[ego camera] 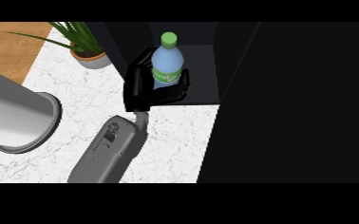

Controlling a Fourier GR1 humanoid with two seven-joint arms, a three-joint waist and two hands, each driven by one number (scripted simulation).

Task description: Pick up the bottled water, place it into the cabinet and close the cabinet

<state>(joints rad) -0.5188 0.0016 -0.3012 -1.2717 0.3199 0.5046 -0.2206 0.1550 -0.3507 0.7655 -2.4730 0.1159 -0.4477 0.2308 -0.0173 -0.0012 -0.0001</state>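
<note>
The bottled water [167,61], clear with a green cap and a green label, stands upright at the front of the dark open cabinet [203,71]. My left hand [140,83] is curled round the bottle's lower half, so it is shut on the bottle and hides its base. The grey forearm [112,147] comes in from the lower edge, left of centre. The cabinet's open door [288,104] fills the right side as a large dark panel. No other hand shows.
A potted plant [88,47] stands on the white marble counter [77,90] at the back left. A large grey cylinder [24,114] juts in at the left edge. A wooden surface [17,47] lies beyond the counter's left corner.
</note>
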